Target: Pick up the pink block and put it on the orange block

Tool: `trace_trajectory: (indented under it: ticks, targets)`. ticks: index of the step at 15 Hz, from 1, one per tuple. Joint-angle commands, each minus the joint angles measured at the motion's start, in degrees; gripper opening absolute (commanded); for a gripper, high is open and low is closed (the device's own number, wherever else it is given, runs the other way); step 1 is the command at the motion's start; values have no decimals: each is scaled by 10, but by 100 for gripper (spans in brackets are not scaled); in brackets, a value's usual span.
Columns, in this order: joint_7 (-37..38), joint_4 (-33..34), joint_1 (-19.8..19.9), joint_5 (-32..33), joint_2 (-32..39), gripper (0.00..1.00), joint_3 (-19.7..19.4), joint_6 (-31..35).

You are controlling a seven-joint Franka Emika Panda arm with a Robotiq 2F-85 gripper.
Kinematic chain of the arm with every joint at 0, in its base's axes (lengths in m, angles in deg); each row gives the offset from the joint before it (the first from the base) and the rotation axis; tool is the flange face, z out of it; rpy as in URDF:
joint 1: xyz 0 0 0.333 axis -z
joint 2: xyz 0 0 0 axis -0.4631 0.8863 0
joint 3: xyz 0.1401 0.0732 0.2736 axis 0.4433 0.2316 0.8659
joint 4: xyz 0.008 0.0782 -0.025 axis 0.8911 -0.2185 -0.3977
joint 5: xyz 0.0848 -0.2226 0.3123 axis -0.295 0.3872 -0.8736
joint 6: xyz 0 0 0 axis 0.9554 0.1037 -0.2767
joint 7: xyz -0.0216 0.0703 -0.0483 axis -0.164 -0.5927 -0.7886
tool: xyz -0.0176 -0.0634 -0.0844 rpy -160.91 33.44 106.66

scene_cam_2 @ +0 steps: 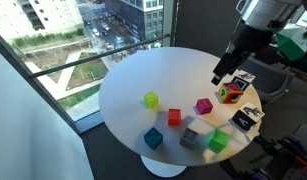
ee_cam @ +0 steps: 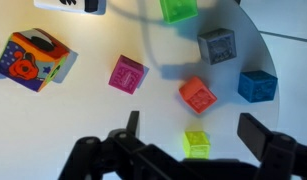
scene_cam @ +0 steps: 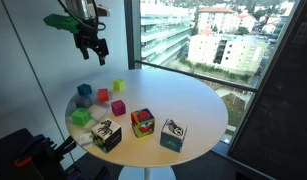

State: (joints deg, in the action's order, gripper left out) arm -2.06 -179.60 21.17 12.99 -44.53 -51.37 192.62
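Note:
The pink block (ee_cam: 126, 73) lies on the round white table (scene_cam: 183, 100); it shows in both exterior views (scene_cam: 118, 107) (scene_cam_2: 203, 105). The orange block (ee_cam: 198, 95) sits a short way from it, apart, and also shows in both exterior views (scene_cam: 103, 96) (scene_cam_2: 174, 117). My gripper (ee_cam: 193, 130) is open and empty. It hangs well above the table in both exterior views (scene_cam: 91, 45) (scene_cam_2: 221, 75). In the wrist view the yellow-green cube (ee_cam: 197, 144) lies between its fingers, far below.
A blue cube (ee_cam: 257, 86), a grey cube (ee_cam: 216, 45) and a green cube (ee_cam: 177, 9) lie near the orange block. A larger patterned cube (ee_cam: 31, 60) stands beyond the pink block, with more of them near the table edge (scene_cam: 106, 135) (scene_cam: 173, 133). Windows stand beside the table.

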Motion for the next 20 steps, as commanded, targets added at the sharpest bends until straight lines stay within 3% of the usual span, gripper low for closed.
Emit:
trace_trajectory:
  ticks: [1,7,20]
  targets:
    - [57,52,21,42,53,100,19,-15]
    - [112,85,33,105,115,100,19,-27]
    - [92,71,32,88,177,100,11,12]
